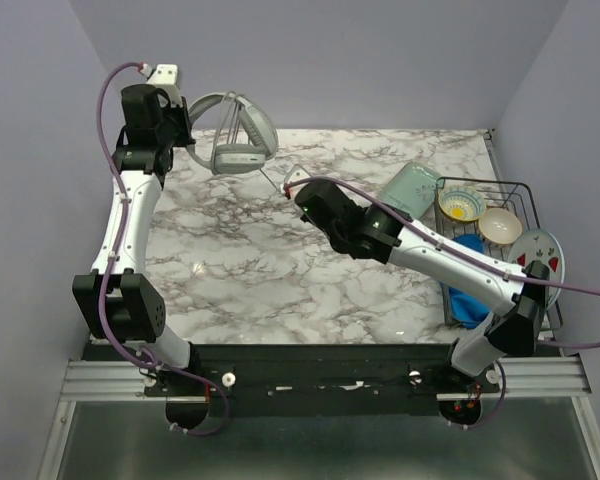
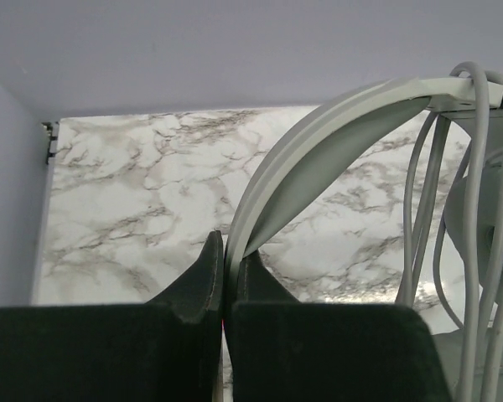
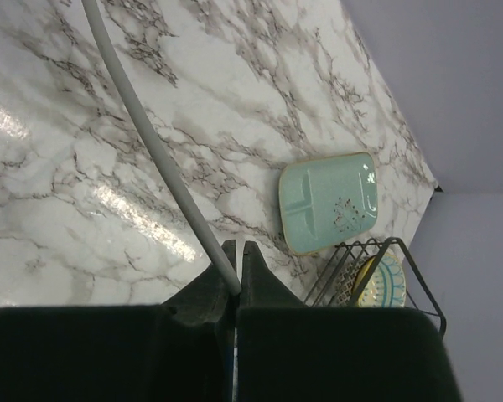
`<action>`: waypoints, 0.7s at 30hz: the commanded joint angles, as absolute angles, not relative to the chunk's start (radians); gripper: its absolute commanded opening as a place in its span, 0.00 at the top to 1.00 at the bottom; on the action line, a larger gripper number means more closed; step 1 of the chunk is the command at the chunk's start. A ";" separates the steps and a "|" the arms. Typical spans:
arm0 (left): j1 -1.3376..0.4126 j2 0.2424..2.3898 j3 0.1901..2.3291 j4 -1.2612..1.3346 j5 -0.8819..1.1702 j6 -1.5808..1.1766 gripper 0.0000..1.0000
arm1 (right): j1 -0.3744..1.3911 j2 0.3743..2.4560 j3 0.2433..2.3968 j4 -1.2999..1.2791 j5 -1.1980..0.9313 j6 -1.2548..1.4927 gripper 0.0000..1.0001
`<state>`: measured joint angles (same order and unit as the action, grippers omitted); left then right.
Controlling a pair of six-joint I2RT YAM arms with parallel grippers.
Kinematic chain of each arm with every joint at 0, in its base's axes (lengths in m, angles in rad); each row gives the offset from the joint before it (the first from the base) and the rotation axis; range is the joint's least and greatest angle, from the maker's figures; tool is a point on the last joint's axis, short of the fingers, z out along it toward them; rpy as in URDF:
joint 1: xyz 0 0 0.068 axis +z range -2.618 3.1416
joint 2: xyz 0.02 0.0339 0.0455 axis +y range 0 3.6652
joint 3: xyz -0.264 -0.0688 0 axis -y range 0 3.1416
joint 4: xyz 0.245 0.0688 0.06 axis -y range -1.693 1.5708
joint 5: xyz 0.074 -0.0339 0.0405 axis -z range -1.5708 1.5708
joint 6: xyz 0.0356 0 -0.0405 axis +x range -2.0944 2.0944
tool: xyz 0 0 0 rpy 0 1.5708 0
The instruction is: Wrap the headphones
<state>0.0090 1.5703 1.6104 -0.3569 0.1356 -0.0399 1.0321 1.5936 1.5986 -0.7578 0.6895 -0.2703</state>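
The light grey headphones (image 1: 235,135) hang in the air over the far left of the marble table, held by the headband (image 2: 318,142). My left gripper (image 1: 185,130) is shut on that headband, which runs between its jaws (image 2: 230,247). Several turns of the thin grey cable (image 2: 486,167) lie over the band next to an earcup (image 2: 478,226). From there the cable (image 1: 270,178) slants down to my right gripper (image 1: 295,185) near the table's middle. In the right wrist view that gripper (image 3: 239,249) is shut on the cable (image 3: 151,134). The plug is hidden.
A teal sectioned tray (image 1: 410,190) lies by a black wire rack (image 1: 525,200) at the far right. The rack holds a yellow bowl (image 1: 461,205), a cream bowl (image 1: 500,226) and a patterned plate (image 1: 535,250). A blue cloth (image 1: 465,295) lies in it. Purple walls close in left and back.
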 commanded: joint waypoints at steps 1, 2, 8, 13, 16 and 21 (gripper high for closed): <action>0.057 1.545 1.663 -0.351 0.336 -0.314 1.00 | 1.035 1.571 1.483 -0.597 0.626 -0.325 0.99; 0.061 1.539 1.660 -0.339 0.359 -0.362 1.00 | 1.035 1.580 1.474 -0.577 0.623 -0.327 0.99; 0.077 1.513 1.626 -0.289 0.416 -0.524 1.00 | 1.101 1.756 1.597 -0.552 0.534 -0.343 0.99; 0.078 1.487 1.579 -0.250 0.341 -0.584 1.00 | 1.181 1.876 1.744 -0.554 0.543 -0.397 0.99; 0.066 1.488 1.545 -0.235 0.217 -0.496 1.00 | 1.245 1.917 1.844 -0.572 0.557 -0.445 0.99; 0.003 1.471 1.408 -0.118 -0.021 -0.258 1.00 | 1.333 1.927 2.006 -0.624 0.603 -0.531 0.99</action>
